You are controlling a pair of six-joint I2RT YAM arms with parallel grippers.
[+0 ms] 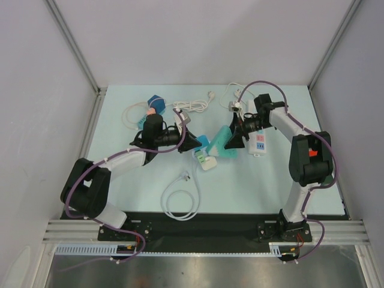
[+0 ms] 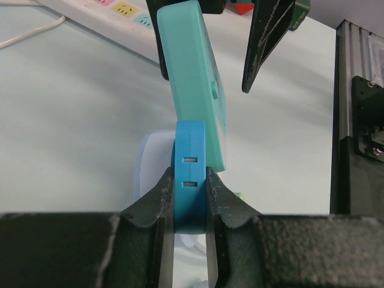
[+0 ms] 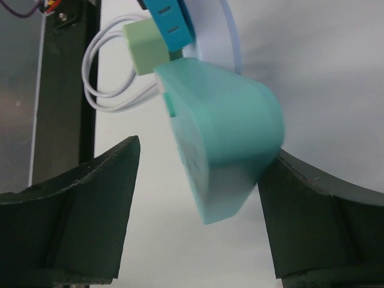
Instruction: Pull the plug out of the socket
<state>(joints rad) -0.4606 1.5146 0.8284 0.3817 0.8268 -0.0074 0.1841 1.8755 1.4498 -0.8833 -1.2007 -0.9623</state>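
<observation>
A teal socket block (image 1: 223, 144) is held up above the table with a blue plug (image 1: 203, 141) in its left end. My left gripper (image 1: 193, 143) is shut on the blue plug (image 2: 191, 174), pinching its flat sides. The socket (image 2: 195, 78) stands beyond it. My right gripper (image 1: 234, 140) is open around the socket's right end (image 3: 231, 135); its right finger (image 3: 312, 210) touches the socket and its left finger (image 3: 90, 198) stands apart. A pale green plug (image 3: 144, 48) with a white cable sits beside the blue plug (image 3: 171, 21).
A white power strip (image 1: 259, 141) lies to the right of the socket. A blue object (image 1: 156, 101) and white cables (image 1: 193, 107) lie at the back. A white cable loop (image 1: 180, 201) lies in front. Grey walls enclose the table.
</observation>
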